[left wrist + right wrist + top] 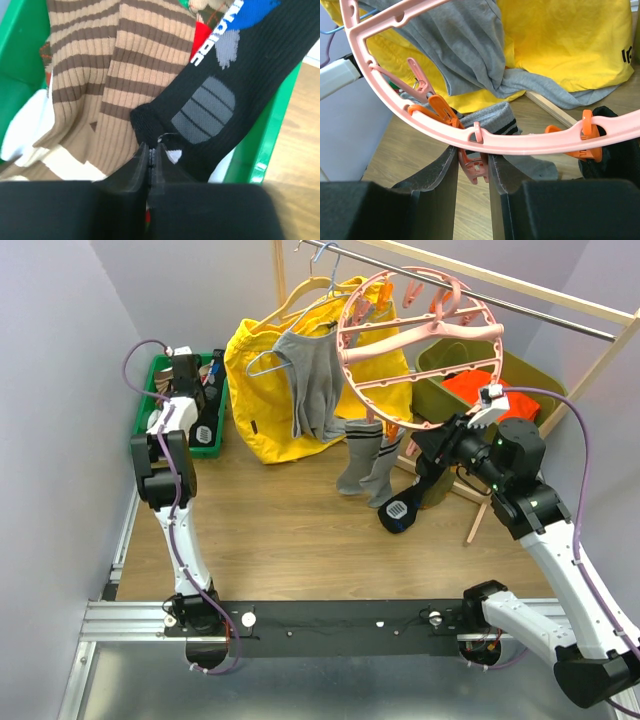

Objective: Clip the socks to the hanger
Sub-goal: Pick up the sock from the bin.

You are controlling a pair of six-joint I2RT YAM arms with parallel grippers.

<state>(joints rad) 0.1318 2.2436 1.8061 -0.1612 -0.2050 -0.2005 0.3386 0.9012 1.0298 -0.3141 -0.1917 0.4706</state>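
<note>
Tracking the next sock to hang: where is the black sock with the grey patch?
The black sock lies in the green bin, far left of the table, beside the brown-striped socks, pinched by the left gripper.

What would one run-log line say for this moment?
left claw: shut on black sock in green bin | right claw: shut on pink clip of hanger

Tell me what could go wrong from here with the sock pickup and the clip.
The left gripper has its jaws on only a thin edge of the black sock; it may slip out on lifting. The striped sock lies against it and could drag along. The right gripper has its jaws closed on a pink clip on the hanger, which hangs free and may swing away.
</note>
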